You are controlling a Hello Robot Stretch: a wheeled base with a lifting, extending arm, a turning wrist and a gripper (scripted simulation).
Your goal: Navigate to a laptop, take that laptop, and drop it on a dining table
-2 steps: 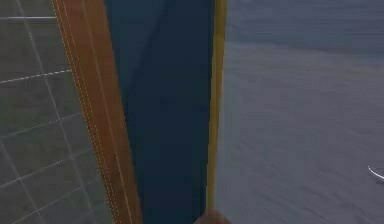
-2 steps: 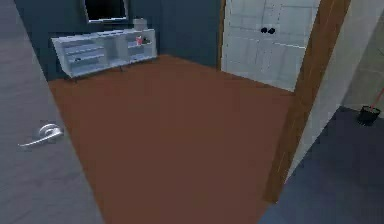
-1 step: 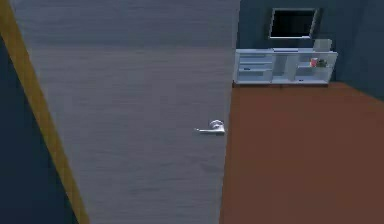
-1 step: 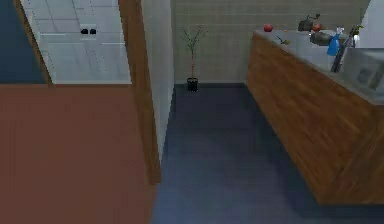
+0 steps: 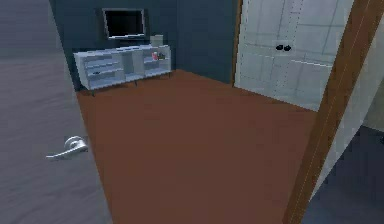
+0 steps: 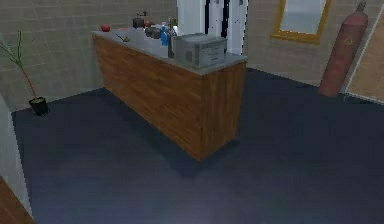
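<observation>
In the forward view, a brown floor runs from a grey door [image 5: 40,120] with a silver handle [image 5: 70,147] at the left edge to a white cabinet [image 5: 120,66] in the upper left, with a television [image 5: 124,22] on it and white double doors [image 5: 290,45] in the upper right. In the arm side view, a wooden counter [image 6: 170,95] crosses the upper middle, bearing a grey box [image 6: 200,48], a small red thing [image 6: 105,28] and several small things [image 6: 155,30], with a potted plant [image 6: 30,80] at the left and a red cylinder [image 6: 345,50] in the upper right. I cannot tell a laptop among those small things, nor the gripper's state
</observation>
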